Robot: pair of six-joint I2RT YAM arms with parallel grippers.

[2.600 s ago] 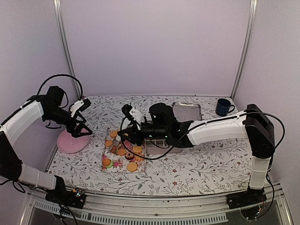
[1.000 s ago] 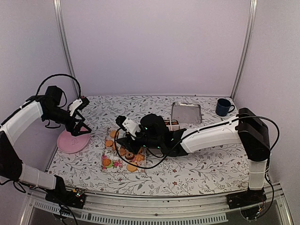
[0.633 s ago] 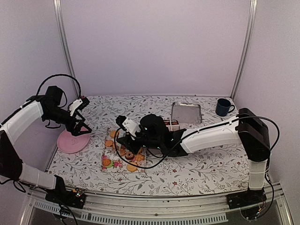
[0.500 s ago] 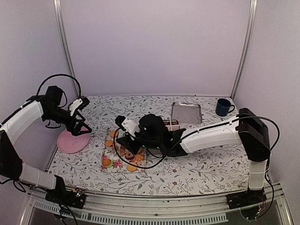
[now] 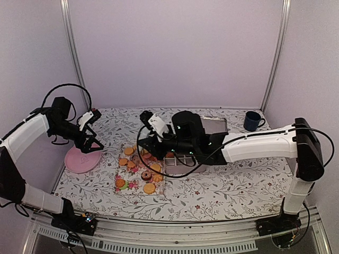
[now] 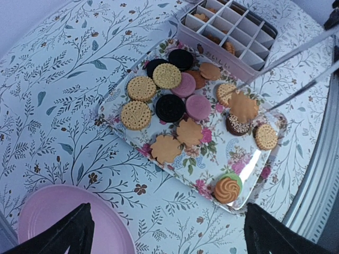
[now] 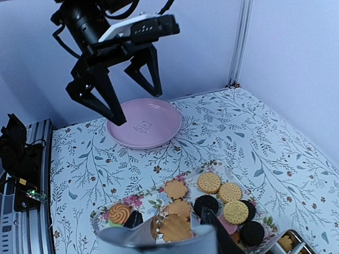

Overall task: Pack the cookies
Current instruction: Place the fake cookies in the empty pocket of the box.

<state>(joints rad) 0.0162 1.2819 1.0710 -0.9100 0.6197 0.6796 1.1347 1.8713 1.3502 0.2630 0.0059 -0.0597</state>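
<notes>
Several cookies (image 5: pixel 136 172) lie on a floral tray (image 5: pixel 121 189): tan round and flower-shaped ones, black, pink, and one swirl on green (image 6: pixel 228 189). They also show in the right wrist view (image 7: pixel 222 201). My right gripper (image 5: pixel 150 144) is shut on metal tongs (image 6: pixel 296 50), which pinch a tan flower-shaped cookie (image 7: pixel 175 228) just above the tray; that cookie also shows in the left wrist view (image 6: pixel 243 107). My left gripper (image 5: pixel 91 148) hangs open and empty over the pink plate (image 5: pixel 79 160).
A divided box (image 6: pixel 228 32) holding a few cookies stands just beyond the tray, under my right arm (image 5: pixel 183 159). A metal baking tray (image 5: pixel 217 125) and a blue mug (image 5: pixel 252 120) sit at the back right. The pink plate (image 7: pixel 144 123) is left of the tray.
My right arm, low over the floral tray a moment ago, has risen and drawn back toward the divided box with a flower cookie in the tongs. The left arm has not moved.
</notes>
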